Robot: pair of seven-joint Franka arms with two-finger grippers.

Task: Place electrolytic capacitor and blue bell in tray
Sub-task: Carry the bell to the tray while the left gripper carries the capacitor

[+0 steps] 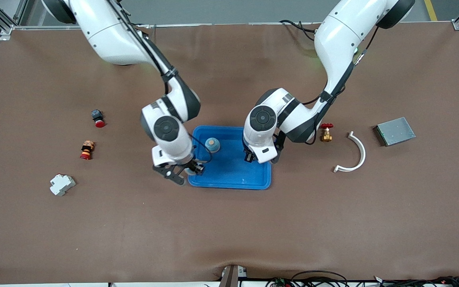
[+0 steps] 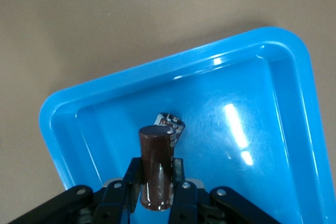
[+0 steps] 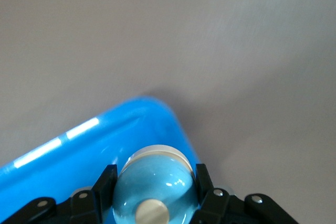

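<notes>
The bright-blue tray lies mid-table. My left gripper is over the tray's end toward the left arm, shut on the electrolytic capacitor, a dark brown glossy cylinder held on its side above the tray floor. My right gripper is over the tray's corner toward the right arm, nearest the front camera. It is shut on the blue bell, a light blue dome with a cream knob, above the tray rim. A teal domed thing with a tan top stands in the tray.
Toward the left arm's end lie a red-handled brass valve, a white curved strip and a small grey metal box. Toward the right arm's end lie a red-capped button, a red-and-orange button and a white block.
</notes>
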